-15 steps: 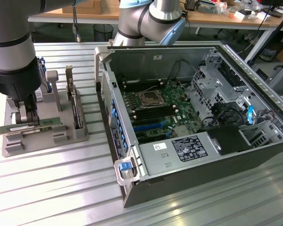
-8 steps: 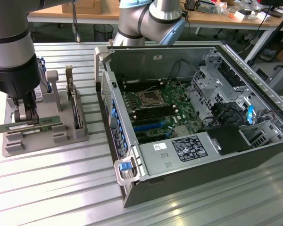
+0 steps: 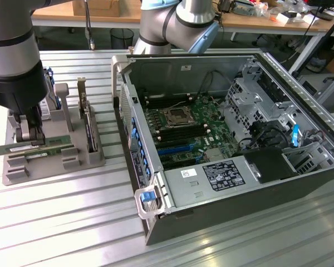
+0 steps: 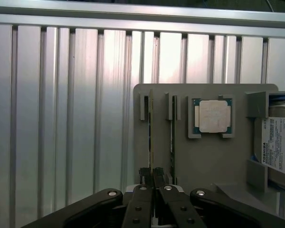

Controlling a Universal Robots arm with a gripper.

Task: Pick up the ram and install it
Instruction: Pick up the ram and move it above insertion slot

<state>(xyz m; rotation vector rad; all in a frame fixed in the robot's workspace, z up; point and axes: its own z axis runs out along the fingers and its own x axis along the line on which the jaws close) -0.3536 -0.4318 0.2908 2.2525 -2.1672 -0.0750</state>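
My gripper (image 4: 152, 173) pinches the ram (image 3: 53, 144) by its thin edge; it is already lifted out of the holder (image 3: 72, 162).

A holder (image 3: 94, 158) is set on the table (image 3: 72, 233) at the exterior view's left, with the case (image 3: 211, 211) just beside it at the right. Above the holder the ram (image 3: 53, 147) is held on edge (clasped by the gripper (image 3: 32, 135)); in the holder are a second stick (image 4: 171, 137), then the processor (image 4: 212, 115), then a drive (image 4: 278, 147)
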